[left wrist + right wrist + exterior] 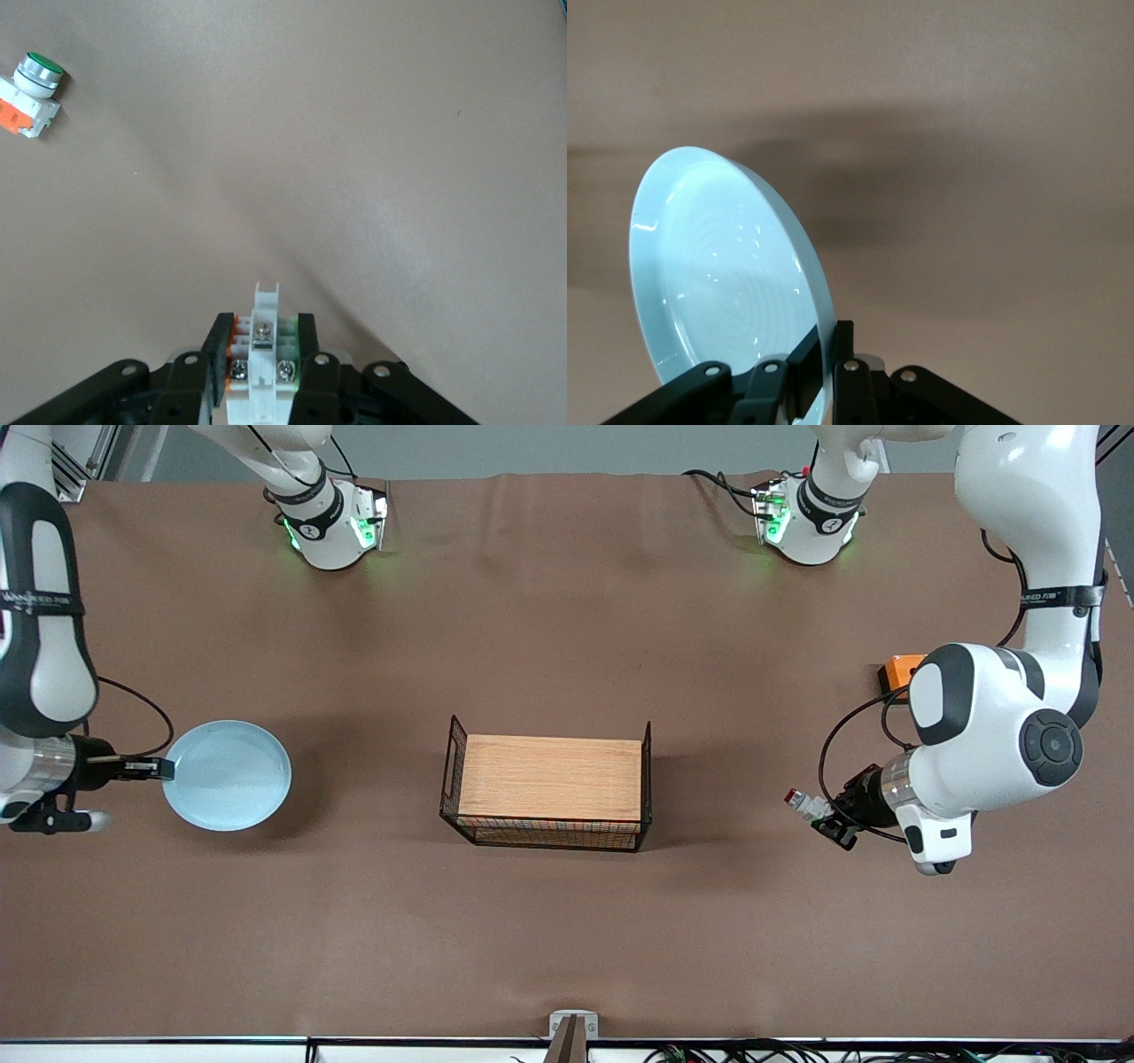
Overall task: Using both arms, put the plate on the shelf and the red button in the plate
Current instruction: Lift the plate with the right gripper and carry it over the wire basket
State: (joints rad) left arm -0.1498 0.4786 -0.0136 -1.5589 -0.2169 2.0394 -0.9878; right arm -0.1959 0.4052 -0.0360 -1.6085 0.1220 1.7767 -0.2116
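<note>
The orange block (900, 675) at the left arm's end of the table shows only a corner; the left arm's elbow covers the rest, so its shape cannot be told. In the left wrist view the red button (260, 363) runs off the picture's edge and its cap is out of sight, only the white body with screws showing. The plate (722, 274) is cut off in the right wrist view where the fingers (849, 372) cross its rim. The basket (547, 783) shows its inside over the wooden floor.
</note>
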